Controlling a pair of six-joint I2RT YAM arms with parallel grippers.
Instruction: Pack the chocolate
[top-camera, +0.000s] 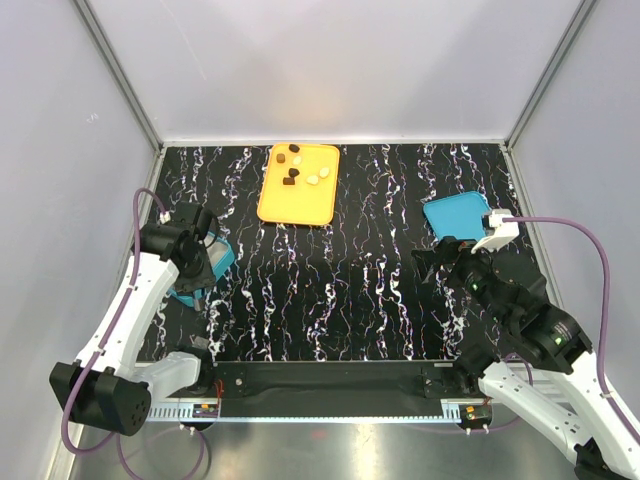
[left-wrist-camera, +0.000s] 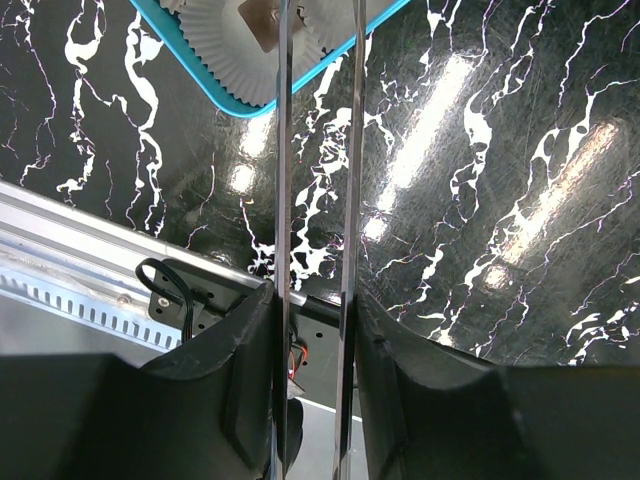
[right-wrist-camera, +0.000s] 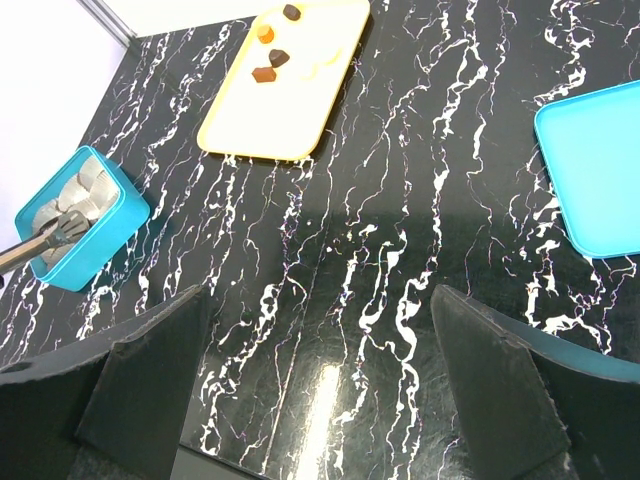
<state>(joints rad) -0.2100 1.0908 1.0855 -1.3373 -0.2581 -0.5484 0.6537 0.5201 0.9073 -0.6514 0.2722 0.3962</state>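
**Chocolate on tray, left pincer at box**

Right pincer (right-wrist-camera: 320, 380) released over black marbled worktop (top-camera: 360, 290). Left pincer (left-wrist-camera: 318, 60), narrowly parted, at teal box (top-camera: 212, 262); grasp indeterminate. Farther back, brown and cream chocolate pieces (top-camera: 298, 168) lie on flat orange tray (top-camera: 290, 200).

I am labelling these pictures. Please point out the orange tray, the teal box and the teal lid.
orange tray (top-camera: 300, 204): top external view, bare near part of its floor.
teal box (right-wrist-camera: 118, 192): right wrist view, its right side wall.
teal lid (right-wrist-camera: 600, 170): right wrist view, middle of its flat face.
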